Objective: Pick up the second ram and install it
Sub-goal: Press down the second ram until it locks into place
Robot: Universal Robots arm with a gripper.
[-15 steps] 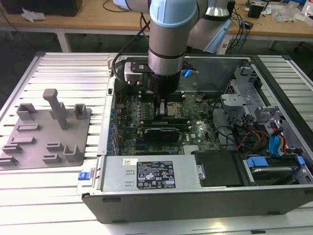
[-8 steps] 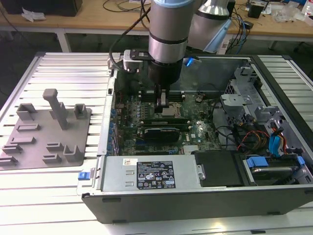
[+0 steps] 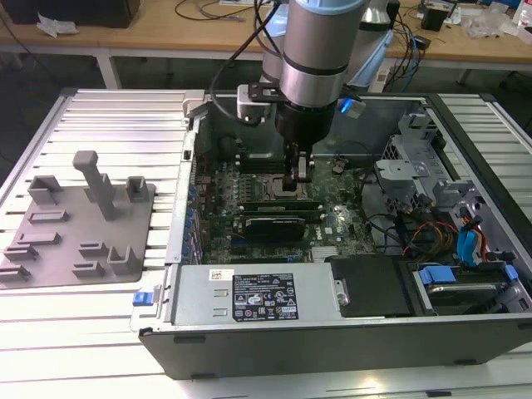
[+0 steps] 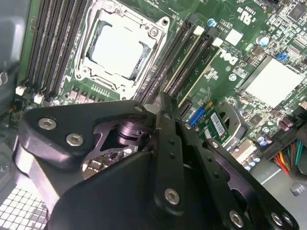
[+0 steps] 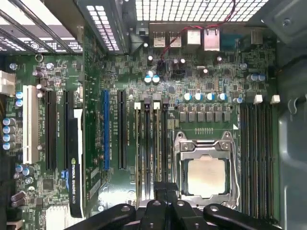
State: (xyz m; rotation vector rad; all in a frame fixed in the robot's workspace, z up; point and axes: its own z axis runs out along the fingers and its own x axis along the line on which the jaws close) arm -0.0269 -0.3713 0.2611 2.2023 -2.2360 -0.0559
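The robot arm reaches down into an open computer case (image 3: 158, 332) that lies on the ribbed metal tabletop (image 3: 125, 125). The pincer (image 3: 298, 184) is low over the green main board (image 5: 129, 72), near the middle of the case. It is right above the long memory slots (image 5: 151, 143) next to the square chip socket (image 5: 206, 175).

In the second wrist view the pincer (image 4: 160, 103) has its two black fingers (image 4: 169, 125) pressed close together. I cannot tell if a thin edge is pinched between them.

The second ram (image 5: 157, 143) is a thin green stick. It stands in one of the slots beside the socket and runs straight out from under the pincer (image 5: 165, 188). In the exterior view the second ram (image 3: 274, 197) lies just under the pincer tip, and a small gap shows between the two. In the second wrist view its pale green edge (image 4: 192, 64) runs from the finger tips toward the white clips (image 4: 217, 41) at the far end of the slots.

A black graphics card (image 5: 76, 158) stands on the other side of the slots from the socket. A grey plastic block tray (image 3: 75, 224) sits on the tabletop, well apart from the case, toward the exterior view's left edge.
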